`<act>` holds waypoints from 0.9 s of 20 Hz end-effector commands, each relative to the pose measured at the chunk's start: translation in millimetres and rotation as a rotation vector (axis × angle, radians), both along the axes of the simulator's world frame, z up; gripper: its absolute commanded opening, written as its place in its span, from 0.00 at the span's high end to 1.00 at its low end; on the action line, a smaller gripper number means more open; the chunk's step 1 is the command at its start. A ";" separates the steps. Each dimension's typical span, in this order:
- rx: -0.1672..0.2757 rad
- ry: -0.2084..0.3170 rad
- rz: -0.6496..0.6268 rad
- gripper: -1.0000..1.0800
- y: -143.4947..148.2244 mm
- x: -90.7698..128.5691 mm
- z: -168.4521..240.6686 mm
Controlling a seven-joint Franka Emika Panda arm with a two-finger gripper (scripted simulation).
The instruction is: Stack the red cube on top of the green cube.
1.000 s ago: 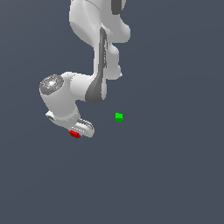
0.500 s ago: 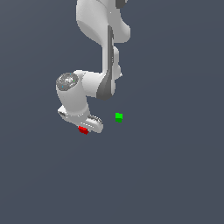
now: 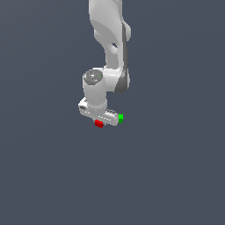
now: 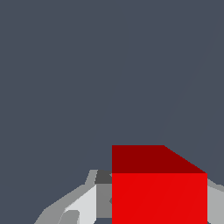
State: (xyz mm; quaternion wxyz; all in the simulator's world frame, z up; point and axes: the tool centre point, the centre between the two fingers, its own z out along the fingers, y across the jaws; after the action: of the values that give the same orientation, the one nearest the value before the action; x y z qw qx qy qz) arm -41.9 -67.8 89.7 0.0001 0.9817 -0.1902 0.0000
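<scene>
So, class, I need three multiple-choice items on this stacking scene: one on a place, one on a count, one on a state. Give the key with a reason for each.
1. In the exterior view, where is the green cube relative to the red cube?
A. Toward the view's right, a little higher in the picture
B. Toward the view's left
C. Directly under it

2. How many cubes show across both views?
A. One
B. Two
C. Three

3. What is the claw doing?
A. Hanging open with nothing in it
B. Shut on the red cube
C. Shut on the green cube

Key:
1 A: green shows beside the claw body's right end, red under its middle.
2 B: one red and one green; the wrist view shows only the red.
3 B: the wrist view shows the red cube sitting between the fingers.
</scene>
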 end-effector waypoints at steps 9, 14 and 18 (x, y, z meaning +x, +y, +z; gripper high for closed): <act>0.000 0.000 0.001 1.00 78.2 -55.5 -20.0; 0.000 0.000 0.000 1.00 102.6 -71.6 -26.4; 0.000 0.000 0.000 1.00 111.8 -77.1 -28.7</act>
State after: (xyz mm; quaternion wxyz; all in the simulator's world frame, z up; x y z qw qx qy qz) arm -117.3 41.2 61.5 0.0001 0.9819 -0.1893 -0.0005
